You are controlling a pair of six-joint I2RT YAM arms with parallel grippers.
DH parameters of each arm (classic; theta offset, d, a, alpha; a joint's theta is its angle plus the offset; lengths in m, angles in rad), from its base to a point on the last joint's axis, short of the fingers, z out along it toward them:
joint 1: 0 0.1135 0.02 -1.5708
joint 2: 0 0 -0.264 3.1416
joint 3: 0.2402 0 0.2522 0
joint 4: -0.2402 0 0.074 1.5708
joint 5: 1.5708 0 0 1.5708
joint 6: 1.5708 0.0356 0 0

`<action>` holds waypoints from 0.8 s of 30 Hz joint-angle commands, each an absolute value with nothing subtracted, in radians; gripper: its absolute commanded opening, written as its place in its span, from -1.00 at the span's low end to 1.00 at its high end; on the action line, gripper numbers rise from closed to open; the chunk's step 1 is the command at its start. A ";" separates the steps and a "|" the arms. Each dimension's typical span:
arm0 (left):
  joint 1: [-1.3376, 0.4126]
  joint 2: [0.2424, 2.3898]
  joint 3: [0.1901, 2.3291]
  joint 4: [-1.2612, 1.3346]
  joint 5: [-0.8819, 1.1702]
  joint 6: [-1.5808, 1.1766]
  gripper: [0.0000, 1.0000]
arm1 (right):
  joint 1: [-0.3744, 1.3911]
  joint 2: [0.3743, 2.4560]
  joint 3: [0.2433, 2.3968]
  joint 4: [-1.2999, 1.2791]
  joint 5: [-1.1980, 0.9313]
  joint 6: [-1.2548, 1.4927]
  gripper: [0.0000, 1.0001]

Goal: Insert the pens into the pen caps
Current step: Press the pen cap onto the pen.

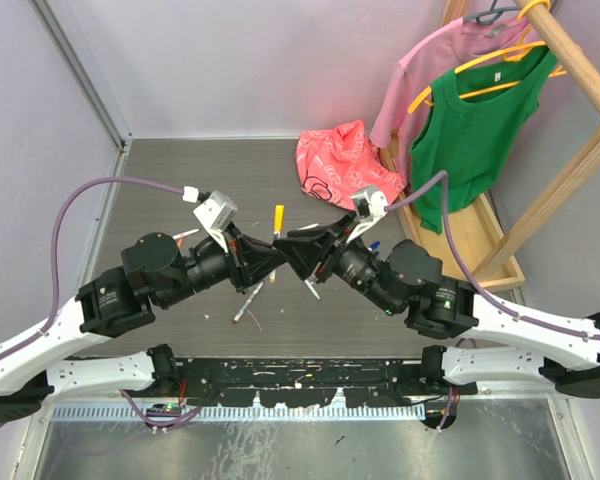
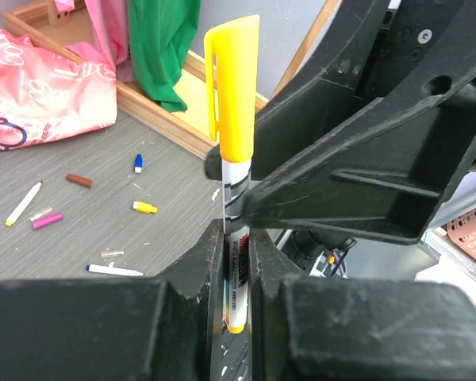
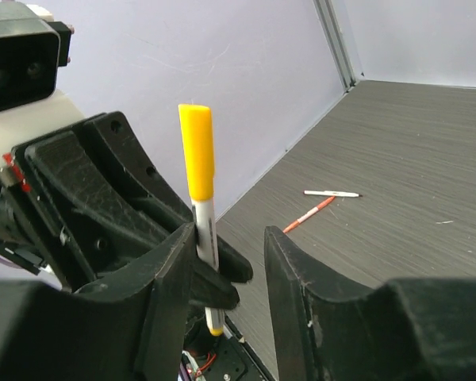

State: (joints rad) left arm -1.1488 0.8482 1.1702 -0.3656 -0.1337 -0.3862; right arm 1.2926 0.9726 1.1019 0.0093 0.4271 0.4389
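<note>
The left gripper (image 2: 236,238) is clamped on the lower barrel of a thin white marker pen (image 2: 235,274) and holds it upright above the grey wood-grain desk (image 2: 79,238), midway between the two arms. A long yellow plastic cap (image 2: 233,87) with a side clip sits on the pen's upper end. The right gripper (image 3: 232,234) faces the left one with its jaws apart. The pen stands just beside one of its fingers, with open space across to the other. I cannot tell whether that finger touches the barrel.

Loose pieces lie on the desk beyond:
- a white pen with a yellow tip (image 2: 22,204)
- a stubby magenta cap (image 2: 47,220) beside it
- a dark red cap (image 2: 79,180)
- a small blue cap (image 2: 139,163)
- a short yellow cap (image 2: 145,207)
- a white pen with a blue end (image 2: 113,270)

In the right wrist view, a white pen with orange ends (image 3: 332,194) and a slim white pen (image 3: 308,214) with a dark tip lie close together near the wall.
</note>
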 commanded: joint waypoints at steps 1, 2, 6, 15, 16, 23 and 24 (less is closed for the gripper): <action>-1.143 0.815 1.176 -0.292 -0.126 -0.388 -1.00 | 1.298 0.881 1.054 0.035 0.439 0.404 -0.07; -1.143 0.815 1.175 -0.294 -0.118 -0.383 -1.00 | 1.298 0.865 1.041 0.035 0.440 0.402 -0.06; -1.143 0.814 1.170 -0.303 -0.046 -0.358 -1.00 | 1.298 0.802 0.993 0.035 0.434 0.393 -0.01; -1.143 0.790 1.138 -0.304 0.092 -0.280 -1.00 | 1.298 0.709 0.901 0.029 0.419 0.391 0.02; -1.143 0.789 1.137 -0.308 0.117 -0.266 -1.00 | 1.297 0.704 0.890 0.029 0.419 0.392 0.03; -1.143 0.757 1.112 -0.307 0.184 -0.188 -1.00 | 1.298 0.687 0.841 0.027 0.436 0.403 0.04; -1.143 0.755 1.111 -0.313 0.181 -0.184 -1.00 | 1.298 0.687 0.837 0.027 0.440 0.404 0.04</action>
State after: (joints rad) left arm -1.1454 0.7803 1.1133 -0.3565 0.1261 -0.2459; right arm 1.2942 0.7040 0.8436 -0.0040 0.4255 0.4061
